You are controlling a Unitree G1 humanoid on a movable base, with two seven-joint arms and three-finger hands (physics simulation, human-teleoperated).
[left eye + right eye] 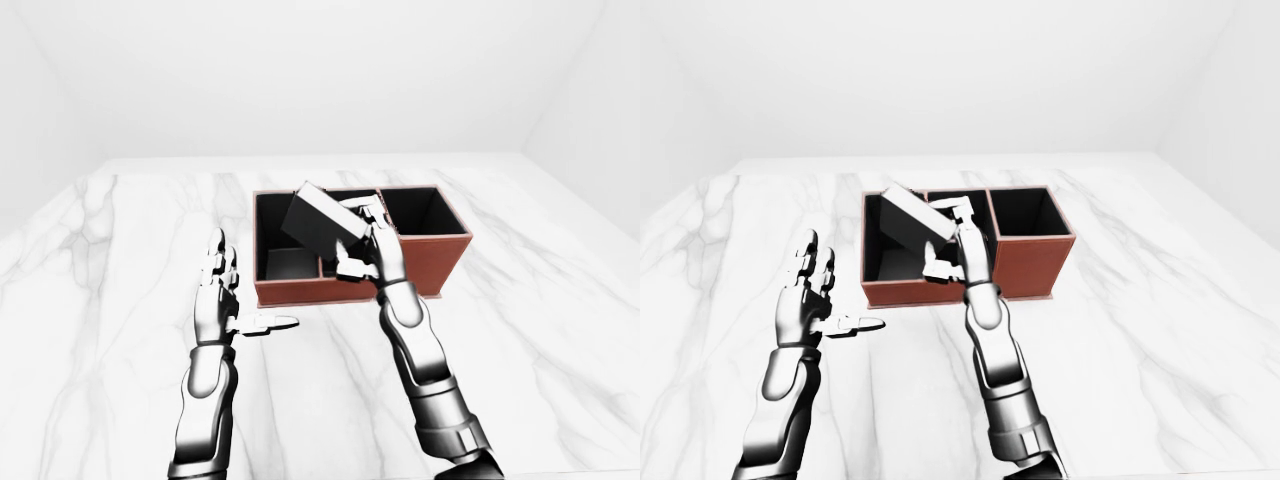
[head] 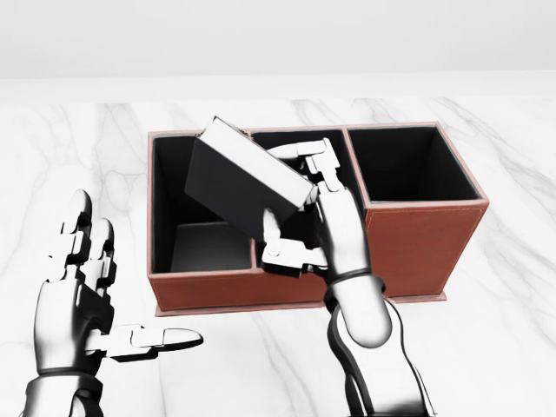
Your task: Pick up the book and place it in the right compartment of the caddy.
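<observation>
Two hands show in the left-eye view, with the caddy as the landmark on the marble tabletop. The right hand is clamped on the book, which hangs tilted above the caddy's left and middle sections, clear of the rims. The left hand stands well to the left of the caddy with fingers close together and thumb pointing toward it, holding nothing. Bare marble runs all round the caddy, widest to its left and toward the bottom edge of the view.

From the head view, the caddy's brown rim frames three black bays: a long one at left, a middle one split by a low divider, and the tallest at right. The book is dark with a pale page edge along its upper side; its lower corner dips over the divider between the left and middle bays, and whether it touches that wall cannot be told. The right hand's fingers wrap its right end and the thumb presses from below. The right compartment stands open and unobstructed, just right of the hand. The left hand hovers below and left of the caddy's lower wall, apart from it.

The right-eye view shows the caddy's right wall with open tabletop beyond it.
</observation>
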